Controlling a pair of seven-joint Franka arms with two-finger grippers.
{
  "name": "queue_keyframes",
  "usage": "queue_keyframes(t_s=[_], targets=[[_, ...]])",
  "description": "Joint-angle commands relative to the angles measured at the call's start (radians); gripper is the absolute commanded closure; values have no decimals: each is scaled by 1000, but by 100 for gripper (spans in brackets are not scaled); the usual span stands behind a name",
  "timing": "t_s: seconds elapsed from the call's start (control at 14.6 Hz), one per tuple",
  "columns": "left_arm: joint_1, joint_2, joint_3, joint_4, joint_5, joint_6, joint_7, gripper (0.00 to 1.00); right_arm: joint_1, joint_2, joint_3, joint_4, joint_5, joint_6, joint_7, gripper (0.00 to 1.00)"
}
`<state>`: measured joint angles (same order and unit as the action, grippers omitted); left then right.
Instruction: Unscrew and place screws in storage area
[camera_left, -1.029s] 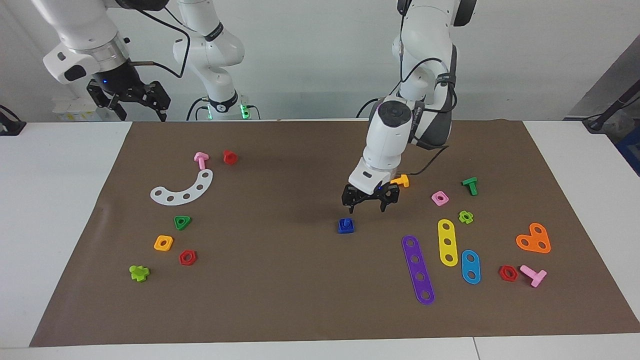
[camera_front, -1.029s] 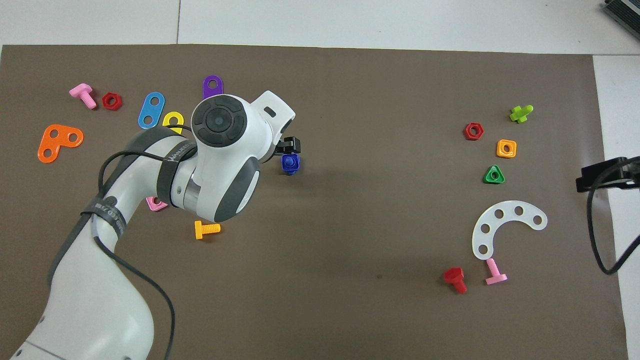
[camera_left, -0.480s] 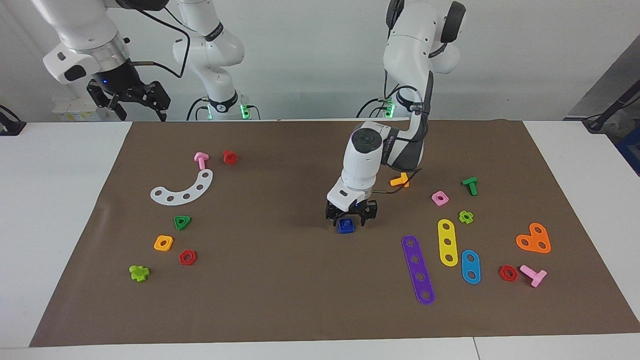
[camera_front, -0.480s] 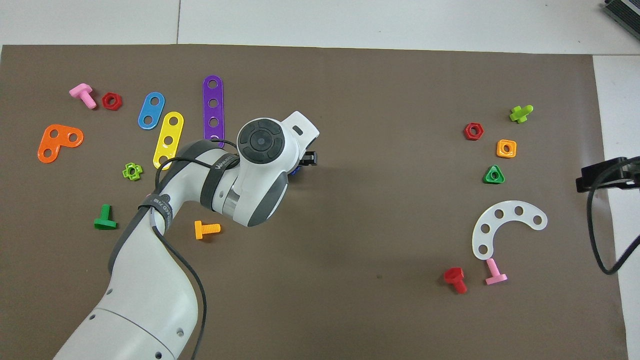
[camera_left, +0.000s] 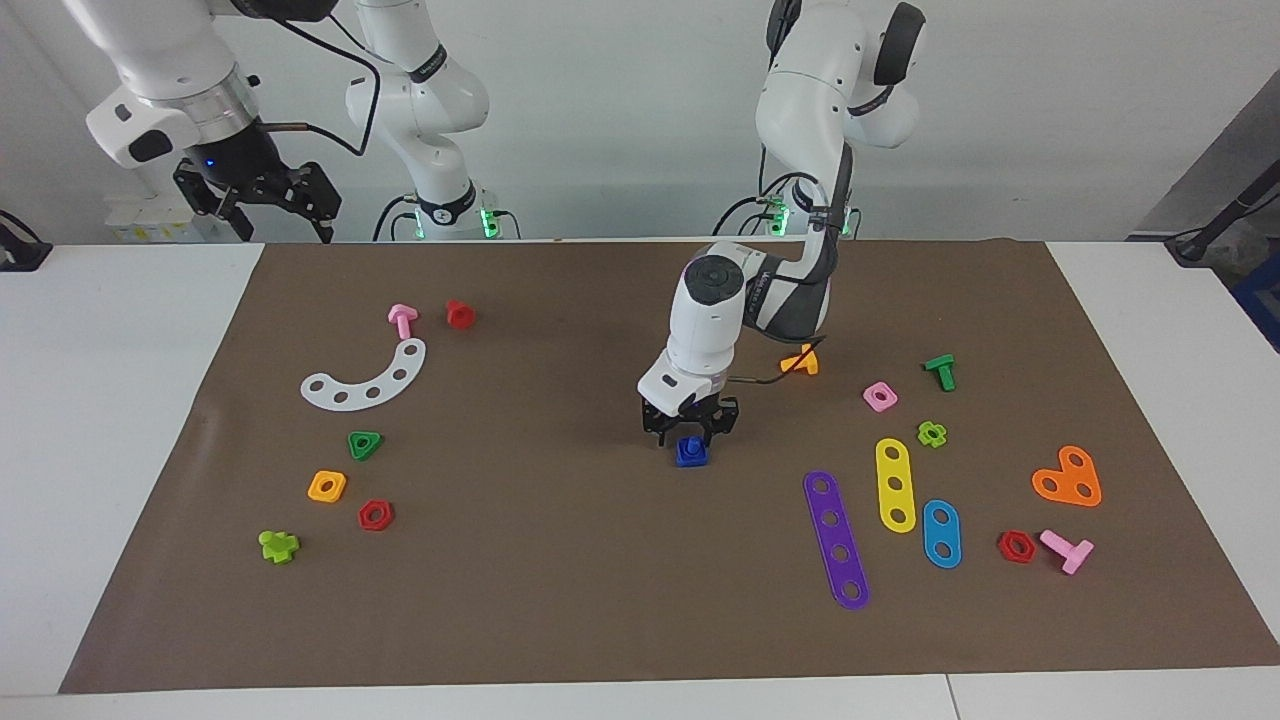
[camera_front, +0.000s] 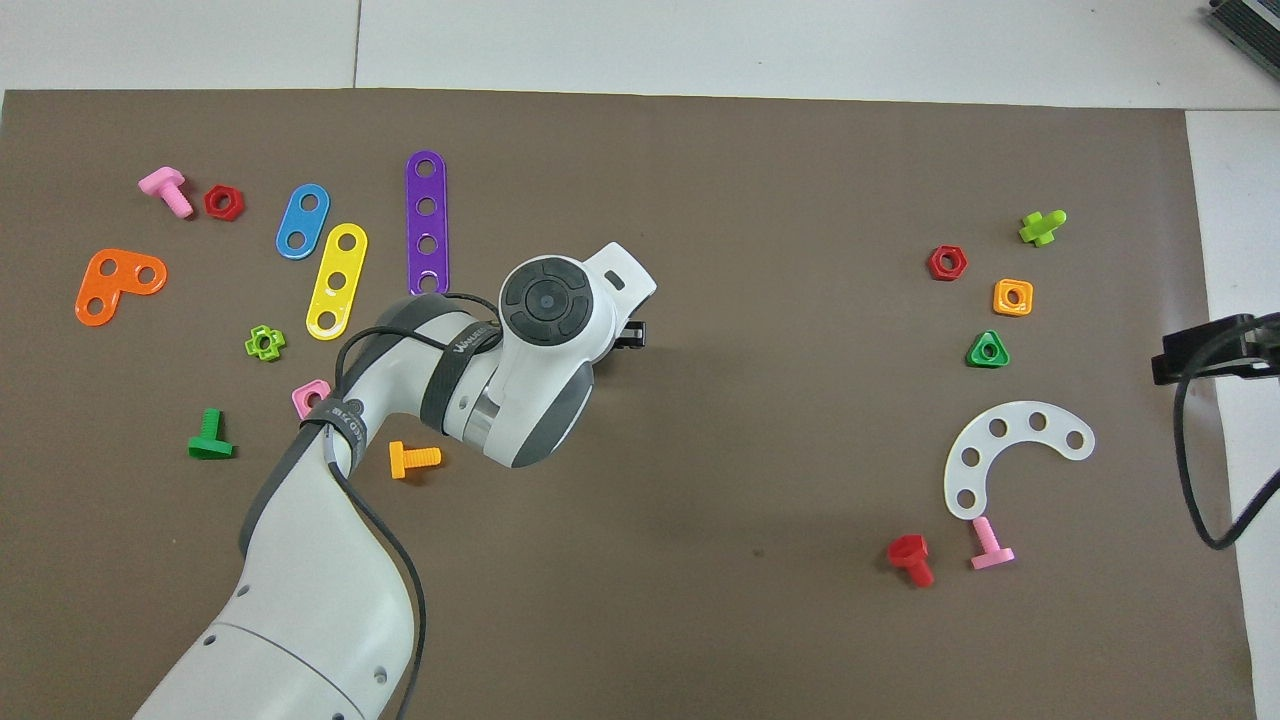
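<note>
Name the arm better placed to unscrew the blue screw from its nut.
Left. The left gripper is down around the blue screw mid-mat, on its blue nut. The right gripper waits raised at the table's right-arm end.

The left arm (camera_front: 400, 470) reaches over the brown mat (camera_front: 760, 200), hiding the blue screw.

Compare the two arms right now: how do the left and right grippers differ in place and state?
The left gripper is low at mid-mat, its fingers around the blue screw; the right gripper hangs high past the mat's edge at the right arm's end, waiting. The left gripper is at a task part; the right gripper is open and holds nothing. In the overhead view the left arm hides its gripper, while only the right gripper's tip shows. Both are black, two-fingered.
</note>
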<state>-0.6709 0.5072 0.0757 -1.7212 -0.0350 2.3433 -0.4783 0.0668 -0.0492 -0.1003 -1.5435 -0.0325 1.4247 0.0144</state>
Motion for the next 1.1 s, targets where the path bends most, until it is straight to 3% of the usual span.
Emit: queue_keyframes(t_s=[0.0, 0.41, 0.82, 1.03], targets=[[-7, -3, 16, -12, -10, 10, 32, 37, -5, -14, 5, -10, 3, 8, -22, 0], [13, -3, 15, -3, -10, 10, 61, 43, -5, -14, 5, -10, 2, 8, -22, 0], [13, -3, 15, 14, -13, -13, 61, 64, -5, -14, 5, -10, 2, 8, -22, 0], [14, -1, 16, 54, -17, -54, 60, 68, -5, -14, 5, -10, 2, 8, -22, 0]])
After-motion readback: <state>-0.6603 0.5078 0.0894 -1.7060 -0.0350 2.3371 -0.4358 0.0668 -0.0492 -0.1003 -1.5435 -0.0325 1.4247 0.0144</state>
